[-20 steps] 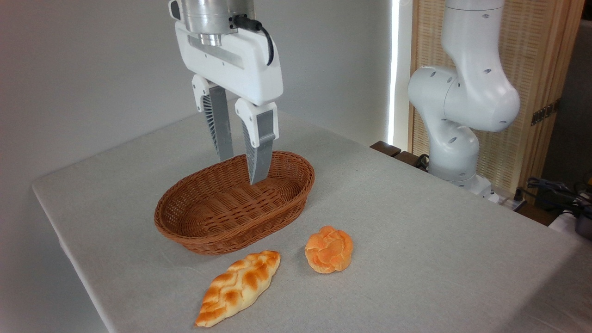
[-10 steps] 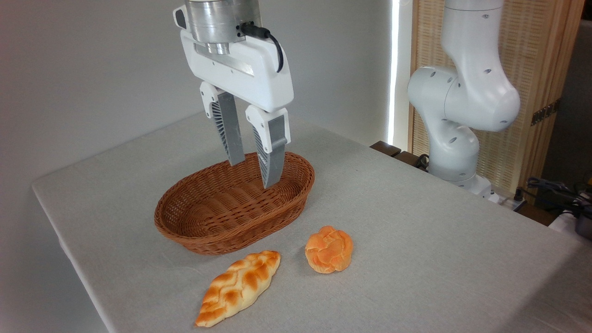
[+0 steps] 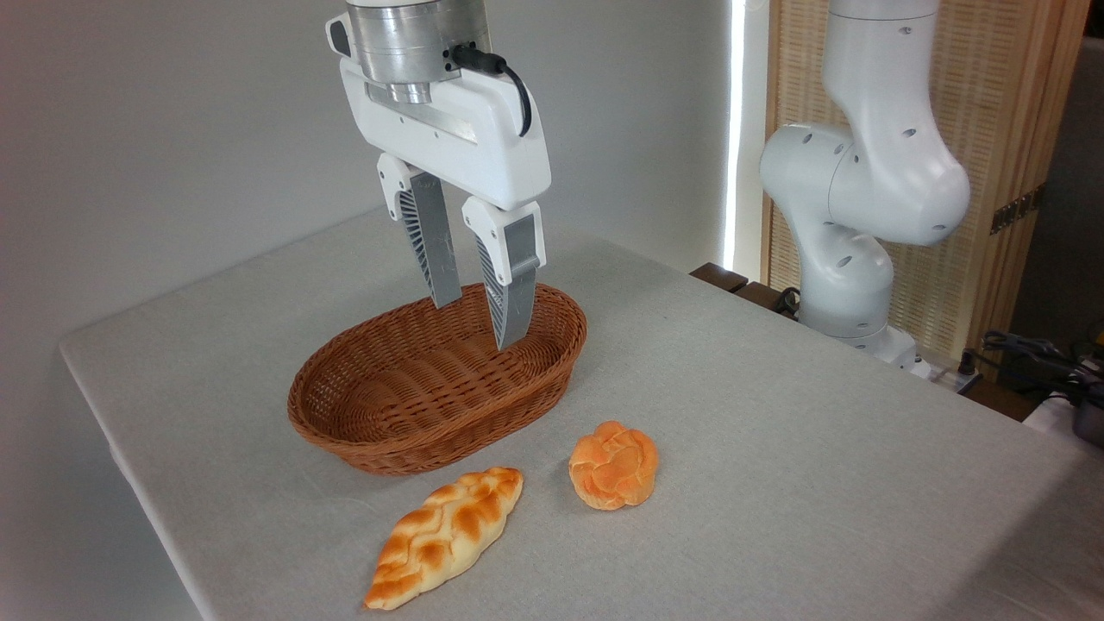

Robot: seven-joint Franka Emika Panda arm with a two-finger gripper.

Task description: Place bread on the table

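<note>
Nearest the camera, one long braided loaf (image 3: 444, 549) lies on the surface (image 3: 776, 448), which is covered in light grey woven cloth. The loaf is pale golden with browner ridges and runs diagonally, its lower end toward the front edge. Just to its right and a little farther back sits one small round bun (image 3: 613, 464) — orange-golden, with a knotted rosette top. It rests flat on the cloth, apart from the loaf and outside the basket, with nothing touching it.

Behind the two pieces of bread stands one brown oval wicker basket (image 3: 362, 431). Its near wall is close to the loaf's upper end but does not touch it. The woven floor of the basket shows bare; nothing lies in it.

Above the basket's far right part hangs the tool (image 3: 480, 321), pointing down. Its two grey ribbed fingers (image 3: 515, 293) are spread with a clear gap between them and hold nothing; whether the tips reach inside the basket cannot be told from this one view. The white tool body and metal wrist rise out of the top of the frame.

Farther back on the right stands the white arm base (image 3: 849, 259) at the surface's far edge — in front of a slatted wooden screen (image 3: 992, 129).
</note>
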